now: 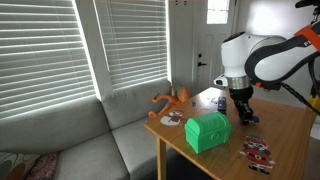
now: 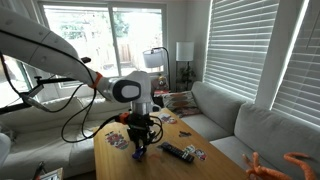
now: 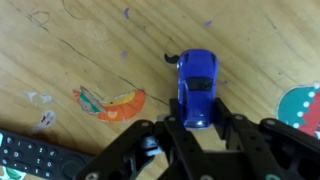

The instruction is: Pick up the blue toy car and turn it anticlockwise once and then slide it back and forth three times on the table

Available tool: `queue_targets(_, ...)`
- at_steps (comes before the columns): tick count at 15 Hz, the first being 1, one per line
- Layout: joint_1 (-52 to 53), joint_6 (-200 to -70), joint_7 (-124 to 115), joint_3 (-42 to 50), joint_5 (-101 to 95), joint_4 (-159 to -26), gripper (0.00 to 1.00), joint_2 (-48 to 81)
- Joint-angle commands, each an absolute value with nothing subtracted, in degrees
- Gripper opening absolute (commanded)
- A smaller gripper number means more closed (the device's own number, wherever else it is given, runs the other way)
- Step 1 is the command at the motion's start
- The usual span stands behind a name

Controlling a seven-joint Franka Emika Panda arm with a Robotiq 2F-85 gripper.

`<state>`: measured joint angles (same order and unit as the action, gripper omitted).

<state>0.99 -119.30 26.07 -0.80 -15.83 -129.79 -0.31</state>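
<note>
The table (image 3: 60,40) is a wide top of light wood, and it carries some things that I must respect: a green chest-shaped box (image 1: 207,131), well apart from my working place, and a black remote control (image 3: 25,160), which lies near, at the lower left corner of the wrist view. My hand (image 3: 200,124) stands low over the wood and is clenched on the near end of the blue toy car (image 3: 197,80). The two fingers press on its sides, and the rest of its body sticks out in front of them. Whether the wheels touch the table or hang just above it, I cannot tell. I judge that the step in hand is the lift and the one turn anticlockwise. To do it well, I should raise the car only a little, enough that the wheels are free. Then I should rotate slowly about the upright axis of the wrist, because I hold only one end and the smooth body could slip or swing in the grip. After the turn I should set it down flat on all wheels, keep a light pressure downward, and slide it along its own length over bare wood, away from the remote control.
</note>
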Motion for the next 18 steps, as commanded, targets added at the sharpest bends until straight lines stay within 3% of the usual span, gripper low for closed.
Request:
queue_targets(1,1.6,-120.72,34.14,-1.43,-18.76,-132.27,0.11,-2.91)
queue_targets(18,2.61,-128.78,73.53,-1.23,-21.04,-139.7,0.11,-8.5)
